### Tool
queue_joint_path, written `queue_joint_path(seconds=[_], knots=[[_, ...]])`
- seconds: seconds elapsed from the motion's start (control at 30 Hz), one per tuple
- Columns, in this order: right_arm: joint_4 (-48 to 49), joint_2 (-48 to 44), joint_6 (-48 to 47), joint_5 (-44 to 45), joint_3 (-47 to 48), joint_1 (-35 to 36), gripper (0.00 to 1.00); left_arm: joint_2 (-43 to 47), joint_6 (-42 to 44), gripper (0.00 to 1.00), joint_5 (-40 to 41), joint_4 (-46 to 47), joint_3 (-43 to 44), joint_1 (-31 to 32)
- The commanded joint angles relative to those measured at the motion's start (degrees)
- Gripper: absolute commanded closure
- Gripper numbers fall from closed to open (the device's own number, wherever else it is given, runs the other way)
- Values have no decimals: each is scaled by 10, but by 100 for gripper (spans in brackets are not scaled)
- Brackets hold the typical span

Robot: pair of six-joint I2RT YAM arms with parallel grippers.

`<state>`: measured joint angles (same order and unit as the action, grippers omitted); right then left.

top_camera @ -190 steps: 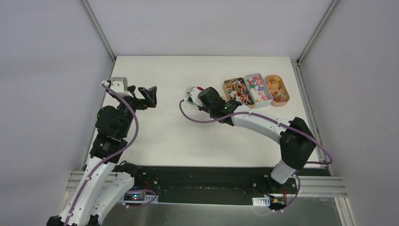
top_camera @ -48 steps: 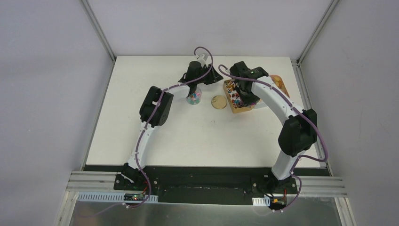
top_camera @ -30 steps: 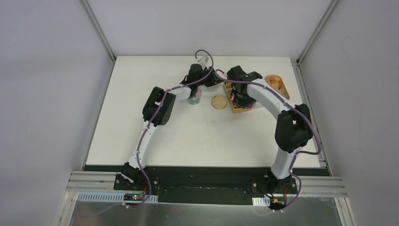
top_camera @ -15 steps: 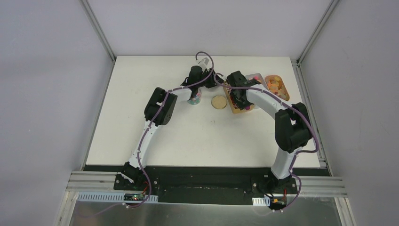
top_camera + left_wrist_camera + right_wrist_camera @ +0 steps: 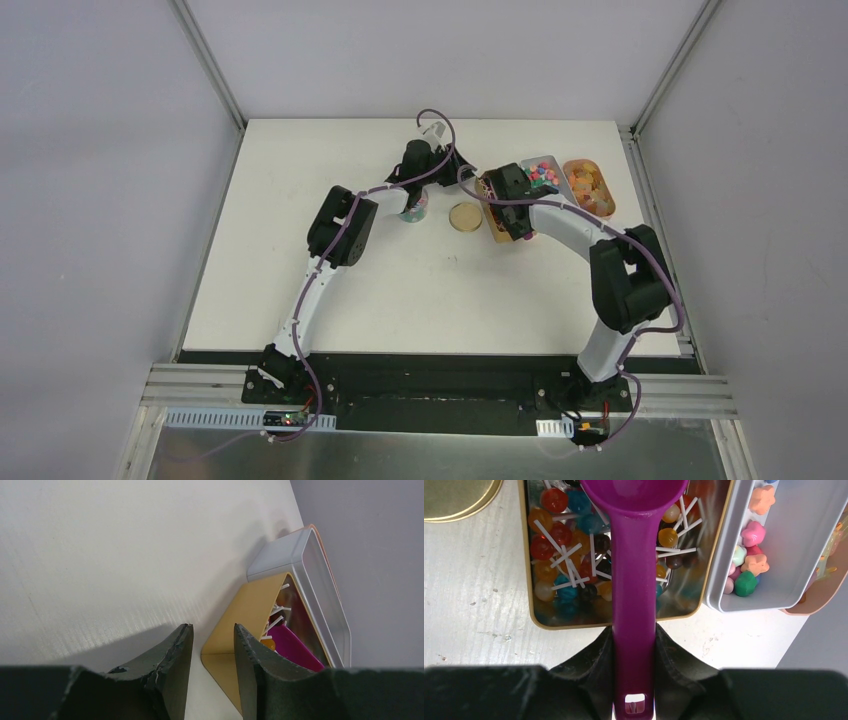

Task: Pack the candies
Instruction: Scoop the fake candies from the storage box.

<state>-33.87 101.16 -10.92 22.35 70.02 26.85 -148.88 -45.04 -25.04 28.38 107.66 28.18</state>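
Right pincer [image 5: 634, 631] grips purple plastic scoop [image 5: 634, 580], left pincer [image 5: 213, 630] gapes empty; multicoloured candies [image 5: 744, 565] in upper-right grey metal tin [image 5: 789, 535] await packing.

Magenta-purple scoop [image 5: 634, 580] at 12 o'clock. Gold tin [image 5: 240, 622] at 11 o'clock, filled with red, blue and amber lollipops [image 5: 555, 500] on white sticks. Grey tray [image 5: 719, 555] at 2 o'clock, with pink, orange and green candies [image 5: 755, 532]. White table [image 5: 474, 630].

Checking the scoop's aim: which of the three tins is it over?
The gold tin holding lollipops, leftmost of the three; the purple scoop hangs over it.
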Motion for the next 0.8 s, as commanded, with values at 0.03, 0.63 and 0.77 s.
queue_joint_path(seconds=[0.03, 0.63, 0.77], knots=[[88, -26, -11, -31, -25, -4, 100, 6, -4, 63, -30, 34, 15, 20], [198, -83, 9, -47, -126, -14, 100, 13, 11, 63, -28, 30, 15, 21], [223, -99, 11, -47, -154, -14, 100, 17, 12, 63, -28, 26, 19, 21]])
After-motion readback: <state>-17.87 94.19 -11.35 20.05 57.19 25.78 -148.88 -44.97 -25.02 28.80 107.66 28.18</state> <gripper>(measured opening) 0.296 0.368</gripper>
